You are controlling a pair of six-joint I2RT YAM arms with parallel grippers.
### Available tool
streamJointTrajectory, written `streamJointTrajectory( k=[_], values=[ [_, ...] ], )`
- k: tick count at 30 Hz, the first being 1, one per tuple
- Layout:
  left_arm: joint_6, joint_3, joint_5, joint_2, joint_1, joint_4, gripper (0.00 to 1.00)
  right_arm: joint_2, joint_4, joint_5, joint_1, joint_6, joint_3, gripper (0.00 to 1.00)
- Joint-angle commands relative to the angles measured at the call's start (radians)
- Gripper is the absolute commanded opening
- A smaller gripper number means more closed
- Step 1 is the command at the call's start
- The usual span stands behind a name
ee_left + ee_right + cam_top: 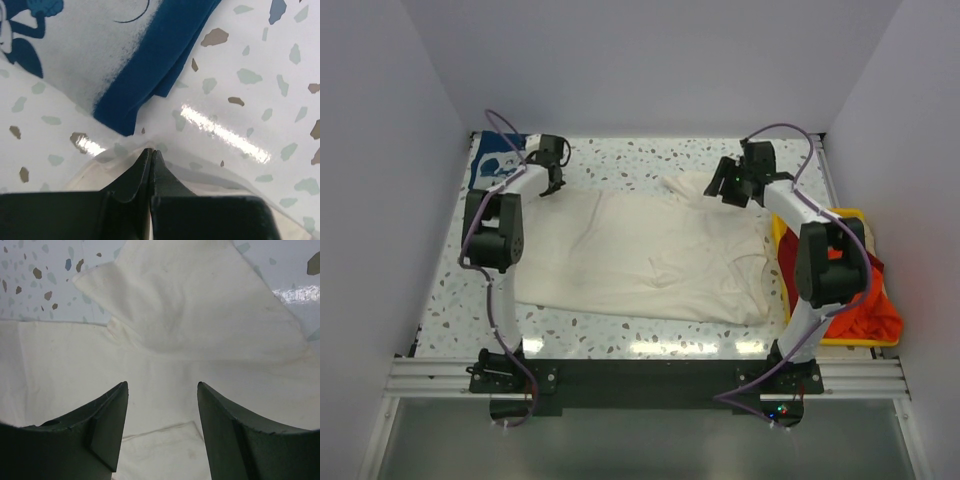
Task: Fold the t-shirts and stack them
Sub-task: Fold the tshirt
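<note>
Left gripper [151, 152] is clamped on the far-left corner of the cream t-shirt [650, 255]. Right gripper [162, 386] hangs open above the far sleeve [200, 305] and should pinch there so both lift evenly.

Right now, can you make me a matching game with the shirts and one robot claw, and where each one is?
1. large cream cloth t-shirt
2. navy blue cloth t-shirt with white print
3. orange-red cloth t-shirt
4. right gripper

A. in the yellow plastic bin
B. open above a cream sleeve
C. far left corner of the speckled table
D. spread flat across the middle

Pairs: 1-D, 2-C, 3-A, 4-B.
</note>
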Motion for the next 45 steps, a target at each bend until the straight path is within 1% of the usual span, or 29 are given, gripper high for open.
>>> streamJointTrajectory(
  k=[1,7,9,12,15,17,19,22,26,29,33,38,45],
  values=[
    [-0.010,-0.051,-0.001,-0.143,-0.001,0.056,0.00,0.043,0.001,0.013,-0.003,-0.034,0.078,0.61],
    [-0.008,-0.094,-0.054,-0.205,0.014,0.056,0.00,0.123,-0.029,0.045,-0.011,-0.069,0.169,0.62],
    [-0.008,-0.097,-0.046,-0.208,0.028,0.054,0.00,0.166,-0.036,0.051,-0.016,-0.077,0.195,0.62],
    [-0.005,-0.096,-0.022,-0.199,0.063,0.056,0.00,0.229,-0.058,0.064,-0.022,-0.088,0.288,0.62],
    [0.002,-0.088,-0.009,-0.190,0.080,0.060,0.00,0.293,-0.076,0.088,-0.029,-0.089,0.350,0.63],
    [0.009,-0.083,0.003,-0.178,0.088,0.062,0.00,0.332,-0.093,0.094,-0.036,-0.088,0.420,0.62],
    [0.013,-0.074,0.006,-0.165,0.095,0.060,0.00,0.378,-0.120,0.119,-0.036,-0.086,0.486,0.62],
    [0.015,-0.074,0.017,-0.156,0.114,0.059,0.00,0.406,-0.194,0.168,-0.036,-0.086,0.539,0.62],
    [0.024,-0.071,0.046,-0.145,0.132,0.076,0.00,0.376,-0.170,0.200,-0.037,-0.092,0.487,0.62],
    [0.029,-0.070,0.063,-0.139,0.132,0.086,0.00,0.390,-0.215,0.237,-0.036,-0.111,0.499,0.61],
    [0.030,-0.070,0.078,-0.131,0.132,0.100,0.00,0.415,-0.217,0.252,-0.036,-0.128,0.493,0.61],
    [0.024,-0.068,0.103,-0.122,0.132,0.112,0.00,0.484,-0.216,0.202,-0.026,-0.146,0.577,0.61],
    [0.016,-0.065,0.129,-0.118,0.132,0.129,0.00,0.577,-0.275,0.251,0.024,-0.145,0.722,0.61]
  ],
)
